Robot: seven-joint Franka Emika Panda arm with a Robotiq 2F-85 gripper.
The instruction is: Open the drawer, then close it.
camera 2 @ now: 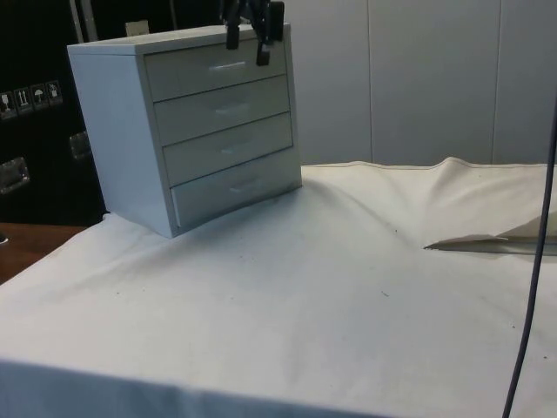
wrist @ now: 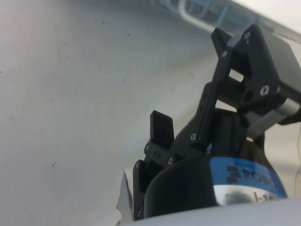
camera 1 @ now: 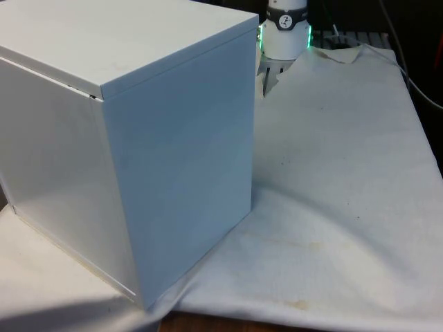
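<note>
My fingers [camera 2: 247,42] spread apart, empty, hanging at top drawer [camera 2: 218,71] of white chest [camera 2: 191,126] at worktop's [camera 2: 287,287] far corner. All four drawers shut. Top drawer handle [camera 2: 228,65] runs horizontal, just below and beside fingertips. Judgement: short drop, straddle bar, pull outward.

front faces chest [camera 1: 138,159] back; side sees its drawers [camera 2: 222,131].
</note>
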